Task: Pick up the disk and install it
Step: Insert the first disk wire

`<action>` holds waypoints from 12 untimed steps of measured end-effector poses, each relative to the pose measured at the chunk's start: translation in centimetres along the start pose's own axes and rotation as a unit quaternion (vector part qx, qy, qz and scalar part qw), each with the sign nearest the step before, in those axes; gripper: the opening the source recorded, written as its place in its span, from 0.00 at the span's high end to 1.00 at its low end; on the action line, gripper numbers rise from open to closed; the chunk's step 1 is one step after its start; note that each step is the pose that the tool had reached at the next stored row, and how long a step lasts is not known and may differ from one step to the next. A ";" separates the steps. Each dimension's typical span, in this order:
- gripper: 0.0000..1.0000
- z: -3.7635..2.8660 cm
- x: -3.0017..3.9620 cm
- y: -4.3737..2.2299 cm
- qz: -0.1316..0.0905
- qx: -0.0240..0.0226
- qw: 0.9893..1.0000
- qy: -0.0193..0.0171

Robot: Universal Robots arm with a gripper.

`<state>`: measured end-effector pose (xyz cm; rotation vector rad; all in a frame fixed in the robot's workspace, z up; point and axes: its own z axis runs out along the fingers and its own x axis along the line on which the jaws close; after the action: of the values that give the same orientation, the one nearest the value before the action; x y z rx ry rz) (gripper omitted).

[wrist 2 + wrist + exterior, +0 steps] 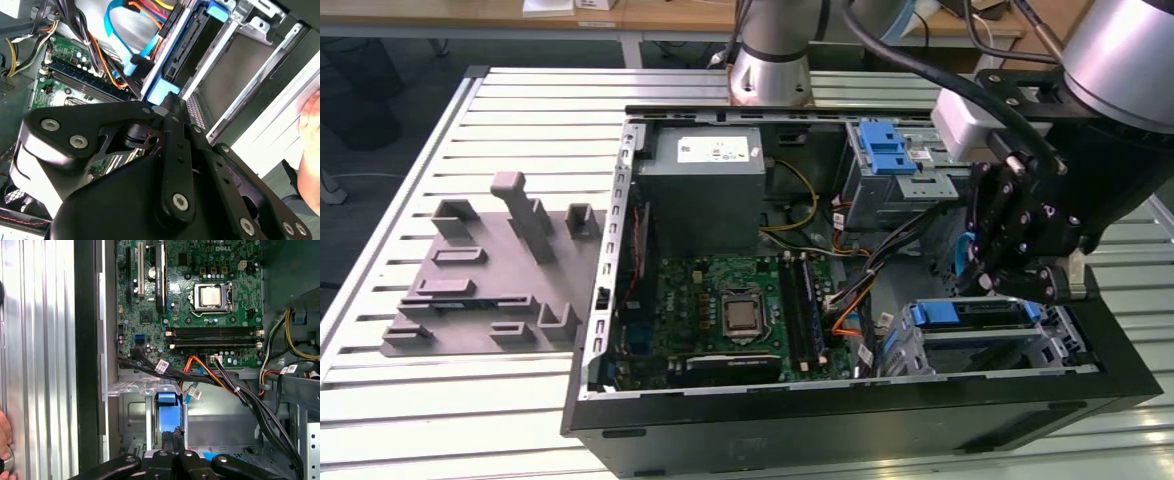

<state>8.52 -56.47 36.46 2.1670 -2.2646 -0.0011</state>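
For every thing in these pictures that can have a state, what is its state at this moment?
computer case: lying on its side, side panel off, inside exposed.
disk: sitting in the drive cage at the exterior view's right, blue carrier end visible.
gripper: just above the disk in its blue carrier.
processor socket: chip bare, no cooler on it.
memory slots: modules seated.
grey fixture plate: lying flat on the table, beside the case.

So the table (400,400) is a slatted aluminium one. Sitting on it: an open black PC tower case (854,425) lying on its side, and beside it, toward the exterior view's left, a grey plastic fixture block (480,290).
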 end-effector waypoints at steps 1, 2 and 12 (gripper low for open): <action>0.89 0.01 0.00 -0.13 0.000 0.000 1.000 0.000; 0.89 0.01 -0.01 -0.27 0.000 0.000 1.000 0.000; 0.89 0.02 -0.14 -2.01 0.000 -0.001 1.000 0.000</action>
<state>10.54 -56.42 36.43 2.1658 -2.2633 -0.0037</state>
